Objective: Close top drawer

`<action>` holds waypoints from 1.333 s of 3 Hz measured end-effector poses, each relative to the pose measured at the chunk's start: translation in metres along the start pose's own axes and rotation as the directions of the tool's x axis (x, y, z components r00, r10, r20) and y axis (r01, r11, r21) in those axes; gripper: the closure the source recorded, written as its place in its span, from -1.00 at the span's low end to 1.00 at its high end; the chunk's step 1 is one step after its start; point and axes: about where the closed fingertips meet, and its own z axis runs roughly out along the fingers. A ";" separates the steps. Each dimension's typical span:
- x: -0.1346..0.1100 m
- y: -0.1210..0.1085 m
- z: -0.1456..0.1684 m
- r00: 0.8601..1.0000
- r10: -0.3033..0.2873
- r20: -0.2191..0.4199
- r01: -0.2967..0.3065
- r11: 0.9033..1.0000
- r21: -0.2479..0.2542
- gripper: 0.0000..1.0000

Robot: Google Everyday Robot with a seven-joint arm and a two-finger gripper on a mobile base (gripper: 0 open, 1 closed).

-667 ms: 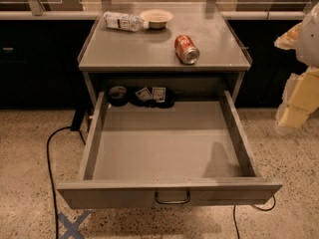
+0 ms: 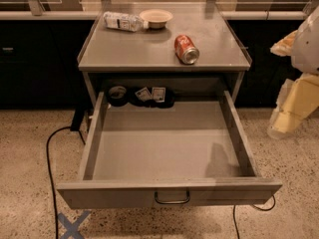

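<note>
The top drawer (image 2: 164,148) is a wide shallow grey metal drawer, pulled far out of the cabinet toward the camera. Its flat front (image 2: 99,195) faces me, with a small wire loop handle (image 2: 172,198) at its centre. The drawer's floor is bare except for a dark tape roll (image 2: 118,93) and small packets (image 2: 152,94) at the very back. My gripper (image 2: 289,116) shows as a pale blurred shape at the right edge, to the right of the drawer and apart from it, well away from the handle.
On the cabinet top (image 2: 124,54) lie a red soda can (image 2: 186,49) on its side, a white bowl (image 2: 156,18) and a plastic bottle (image 2: 122,21). A black cable (image 2: 49,158) runs over the speckled floor at left. A blue tape cross (image 2: 72,225) marks the floor.
</note>
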 end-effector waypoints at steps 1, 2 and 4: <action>0.002 0.013 0.030 0.998 0.032 0.046 -0.030 0.999 -0.038 -1.00; 0.000 0.039 0.060 0.995 0.048 0.089 -0.039 0.995 -0.093 -1.00; -0.016 0.109 0.091 0.987 0.036 0.158 0.000 0.975 -0.224 -1.00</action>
